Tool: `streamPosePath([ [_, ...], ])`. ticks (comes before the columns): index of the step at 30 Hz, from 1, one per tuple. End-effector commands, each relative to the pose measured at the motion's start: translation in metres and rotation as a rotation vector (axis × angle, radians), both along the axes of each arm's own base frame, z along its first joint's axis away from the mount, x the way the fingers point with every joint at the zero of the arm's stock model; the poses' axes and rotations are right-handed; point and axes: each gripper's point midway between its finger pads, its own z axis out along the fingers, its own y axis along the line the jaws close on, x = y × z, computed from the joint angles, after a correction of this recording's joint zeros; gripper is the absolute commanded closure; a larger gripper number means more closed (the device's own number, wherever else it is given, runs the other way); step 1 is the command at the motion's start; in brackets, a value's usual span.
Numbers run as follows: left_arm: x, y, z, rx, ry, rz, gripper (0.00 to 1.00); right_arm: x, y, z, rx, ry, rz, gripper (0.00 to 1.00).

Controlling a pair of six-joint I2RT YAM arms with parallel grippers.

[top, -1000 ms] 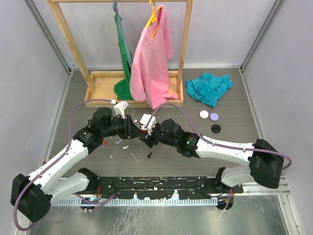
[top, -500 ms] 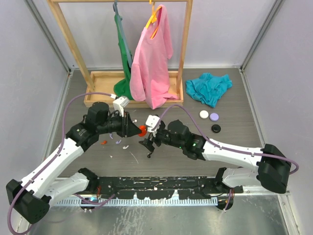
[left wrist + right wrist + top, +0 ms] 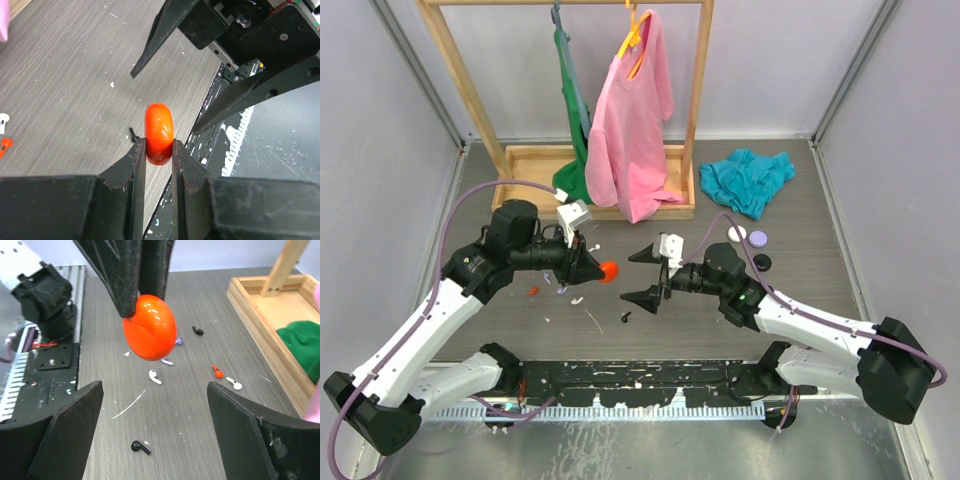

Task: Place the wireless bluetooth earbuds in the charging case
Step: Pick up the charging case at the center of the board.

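Earbuds [image 3: 155,376] lie scattered on the worktop [image 3: 200,430], none of them in a case: two white, two black, one red, and lilac ones partly hidden from the right wrist view behind the red case [image 3: 159,125]. That case, closed and glossy, is up off the worktop, pinched on edge between the fingertips of the left pincer [image 3: 159,147], whose jaws are nearly together on it. The right pincer [image 3: 628,278] faces it from just beside, jaws spread wide and holding nothing, with the case ahead of the gap and clear of both fingers. Off to the right, close together, sit a white case [image 3: 737,233], a lilac case [image 3: 757,238] and a black case [image 3: 762,262]. Farther back stands a wooden rack [image 3: 695,100] hung with a pink shirt [image 3: 630,130] and a green garment [image 3: 575,120]; a teal cloth [image 3: 748,180] lies beside it.
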Motion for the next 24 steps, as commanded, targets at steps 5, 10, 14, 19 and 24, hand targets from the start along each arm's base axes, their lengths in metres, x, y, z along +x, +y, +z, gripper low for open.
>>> streamPosePath([
  [5,-0.016,-0.016,0.029,-0.029,-0.206,-0.23,0.99,-0.025,0.011,0.037,0.1,-0.065,0.17,0.11],
  [10,-0.02,-0.024,0.03,-0.009,-0.253,-0.274,1.0,-0.032,0.015,0.038,0.092,-0.056,0.227,0.19],
  [14,-0.023,-0.028,0.03,0.001,-0.278,-0.3,1.0,-0.034,0.018,0.039,0.09,-0.031,0.252,0.26],
  [19,-0.027,-0.032,0.03,0.008,-0.301,-0.324,1.0,-0.038,0.02,0.042,0.085,-0.013,0.288,0.38],
  [24,-0.029,-0.033,0.031,0.006,-0.312,-0.334,1.0,-0.042,0.021,0.039,0.067,0.0,0.316,0.5],
])
